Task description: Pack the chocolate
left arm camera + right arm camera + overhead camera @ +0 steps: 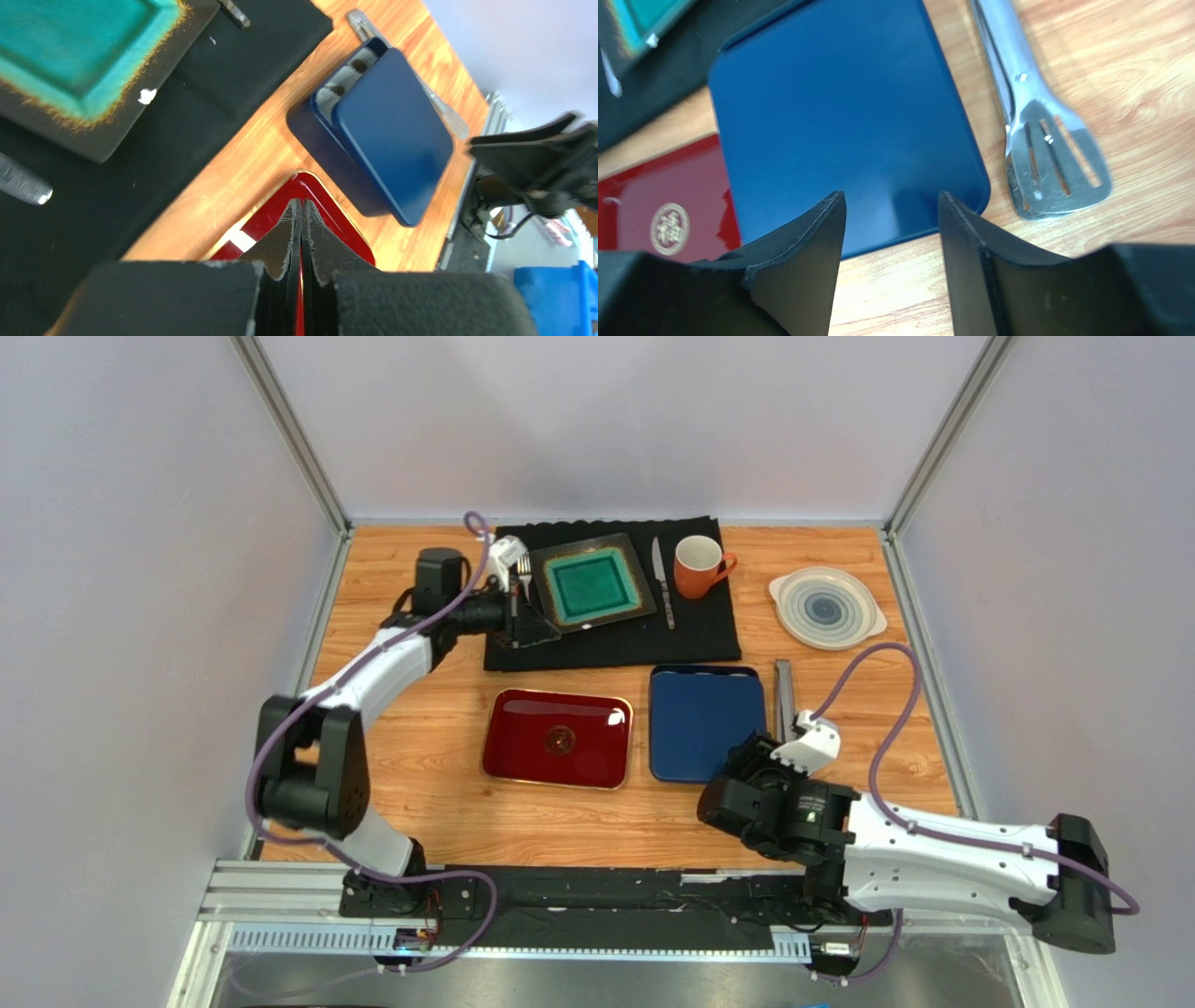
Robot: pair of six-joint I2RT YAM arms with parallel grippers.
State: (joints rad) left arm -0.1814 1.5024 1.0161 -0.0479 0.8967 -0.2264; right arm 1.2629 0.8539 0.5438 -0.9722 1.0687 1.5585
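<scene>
Right gripper [891, 203] nearest, fingers half apart, empty, over the near edge of the blue lid [843, 119]. Left gripper [302, 210] pinched shut, empty, far left. Lid sits askew on tin [309, 133]; pressing could skid it or crush the chocolate [356, 66] inside. Count: one tin, one lid, one tongs [1046, 154], one red tray [557, 738], two chocolates showing.
</scene>
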